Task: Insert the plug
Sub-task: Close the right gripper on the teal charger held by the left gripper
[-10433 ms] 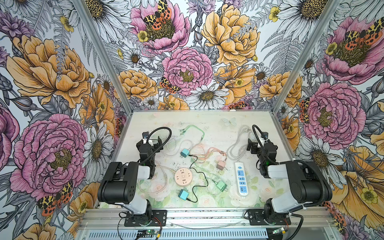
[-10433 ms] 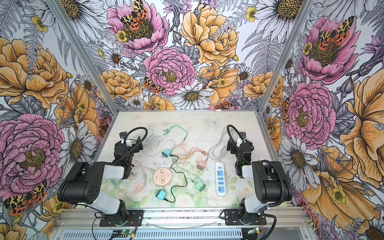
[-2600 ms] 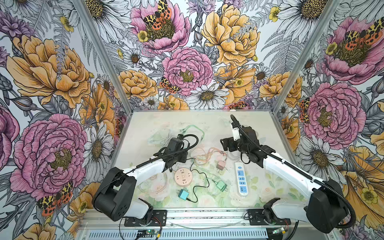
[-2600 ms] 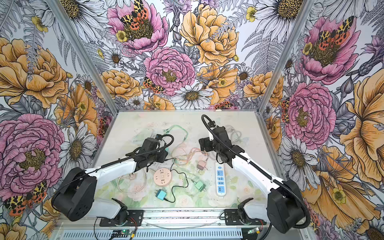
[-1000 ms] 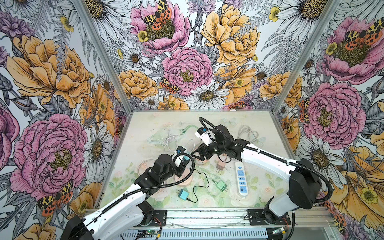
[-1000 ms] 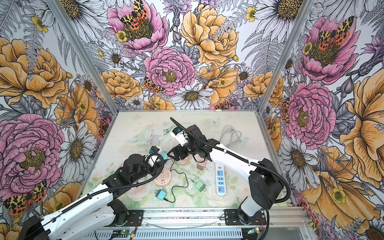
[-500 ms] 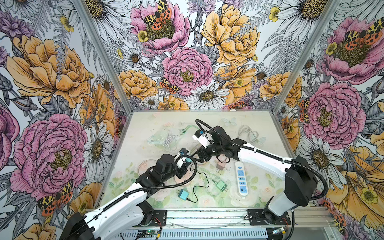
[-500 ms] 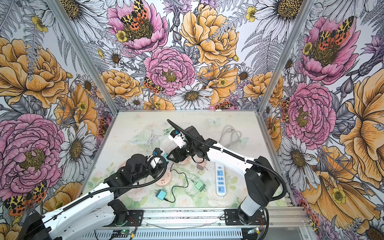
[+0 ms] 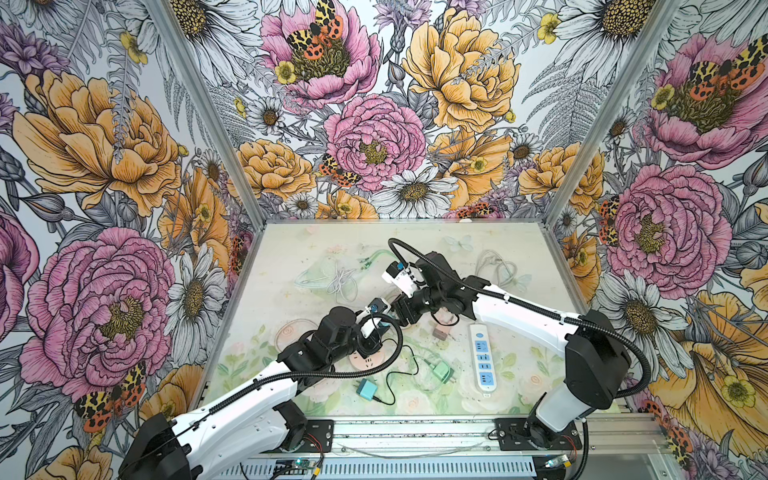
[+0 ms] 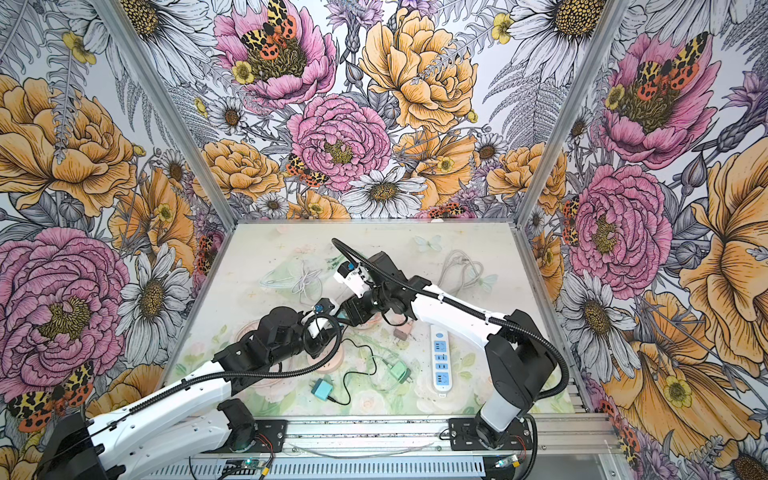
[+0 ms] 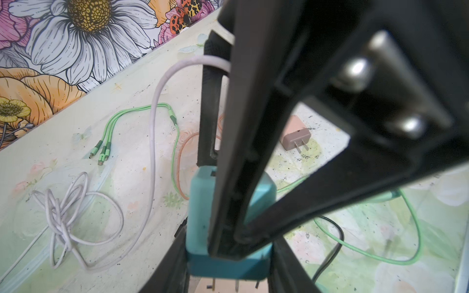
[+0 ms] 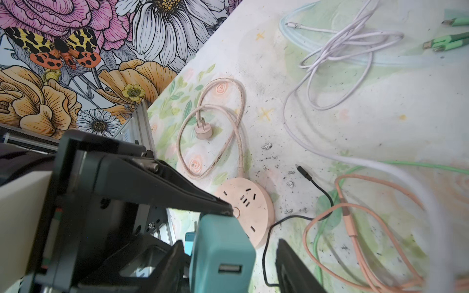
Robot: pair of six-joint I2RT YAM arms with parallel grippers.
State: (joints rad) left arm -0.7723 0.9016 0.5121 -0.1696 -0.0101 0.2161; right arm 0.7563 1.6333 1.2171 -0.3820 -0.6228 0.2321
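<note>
The middle of the worktop (image 9: 374, 237) is jammed: the left tool (image 11: 229, 258) and right tool (image 12: 232, 257) meet around the teal plug (image 12: 220, 236), just above the round socket (image 12: 245, 210), with no gap between them. A white cable tangle (image 9: 340, 280) clutters the far left; a green adapter (image 9: 441, 371), black cable (image 12: 304, 174) and power strip (image 9: 483, 360) fill the near right. The strip along the far wall lies bare

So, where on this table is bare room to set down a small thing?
Bare: the far strip of the table between back wall and coiled white cable, and the near corner right of the long white power strip. Crowded: the middle around the round pink socket, full of cables.
</note>
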